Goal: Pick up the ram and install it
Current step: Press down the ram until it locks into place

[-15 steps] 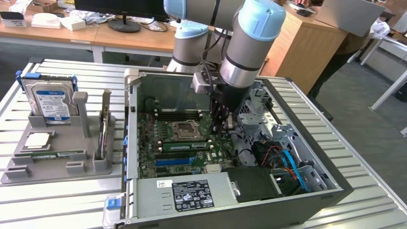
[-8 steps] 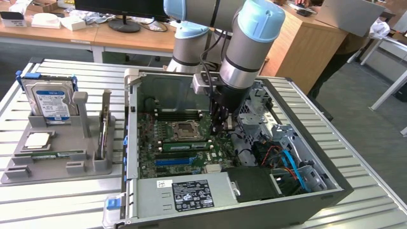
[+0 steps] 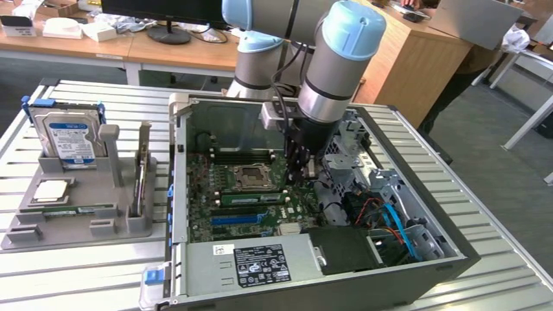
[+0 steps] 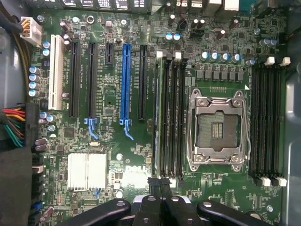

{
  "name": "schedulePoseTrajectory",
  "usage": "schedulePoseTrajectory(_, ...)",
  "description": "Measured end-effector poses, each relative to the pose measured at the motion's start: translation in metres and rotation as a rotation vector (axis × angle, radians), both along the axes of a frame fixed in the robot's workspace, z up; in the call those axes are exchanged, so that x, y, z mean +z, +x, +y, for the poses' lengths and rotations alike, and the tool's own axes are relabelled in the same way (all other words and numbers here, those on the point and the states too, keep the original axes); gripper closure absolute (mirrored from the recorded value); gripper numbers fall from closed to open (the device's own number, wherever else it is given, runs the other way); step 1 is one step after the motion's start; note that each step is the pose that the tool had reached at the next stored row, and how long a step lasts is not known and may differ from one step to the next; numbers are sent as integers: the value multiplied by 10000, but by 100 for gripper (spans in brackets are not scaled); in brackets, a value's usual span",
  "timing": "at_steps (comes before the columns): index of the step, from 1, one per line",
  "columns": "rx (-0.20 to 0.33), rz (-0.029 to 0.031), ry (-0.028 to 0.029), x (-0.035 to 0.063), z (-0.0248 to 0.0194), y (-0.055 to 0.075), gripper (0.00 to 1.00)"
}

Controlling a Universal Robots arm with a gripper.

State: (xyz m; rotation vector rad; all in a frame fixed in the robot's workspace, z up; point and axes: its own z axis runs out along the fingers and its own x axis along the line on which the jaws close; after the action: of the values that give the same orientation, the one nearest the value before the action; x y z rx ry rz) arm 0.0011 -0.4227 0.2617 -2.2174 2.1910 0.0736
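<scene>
A green ram stick point(image 3: 250, 197) stands on edge in a memory slot on the motherboard point(image 3: 259, 223), just below the empty processor socket point(image 3: 250, 175). In the wrist view this ram point(image 4: 159, 113) sits in the slot bank closest to the long blue slot point(image 4: 125, 84). My gripper point(image 3: 300, 183) hangs inside the open computer case, just above one end of that slot bank. Its black fingers point(image 4: 153, 197) are shut together with nothing between them, and I cannot tell if they touch the stick. Another thin green stick point(image 3: 65, 210) lies in the grey holder outside the case.
The grey holder point(image 3: 112, 223) at the exterior view's left also carries a blue-labelled hard drive point(image 3: 69, 136), a square silver processor chip point(image 3: 52, 189) and an upright card point(image 3: 141, 168). The case holds a power supply point(image 3: 250, 262), drive cages and blue cables point(image 3: 393, 223).
</scene>
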Motion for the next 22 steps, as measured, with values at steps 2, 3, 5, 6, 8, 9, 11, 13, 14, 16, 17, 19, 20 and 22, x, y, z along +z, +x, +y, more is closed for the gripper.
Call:
schedulePoseTrajectory(2,0,-1,0,-12,0,0,90)
schedulePoseTrajectory(3,0,-1,-1,-11,0,0,90)
schedulePoseTrajectory(5,0,0,-2,-11,0,0,90)
schedulePoseTrajectory(6,0,-1,-2,-12,0,0,90)
schedulePoseTrajectory(8,-1,-2,2,-27,0,0,90)
schedulePoseTrajectory(9,-1,-2,1,-36,0,0,90)
schedulePoseTrajectory(11,0,-1,1,-55,0,0,90)
schedulePoseTrajectory(13,0,-1,0,-73,0,0,90)
schedulePoseTrajectory(14,0,-1,2,-82,0,0,90)
schedulePoseTrajectory(16,0,0,-2,-87,0,0,90)
schedulePoseTrajectory(17,-1,0,-1,-88,0,0,90)
schedulePoseTrajectory(19,-1,0,-1,-88,0,0,90)
schedulePoseTrajectory(20,-1,-1,0,-88,0,0,90)
schedulePoseTrajectory(22,-1,-2,3,-94,6,0,90)
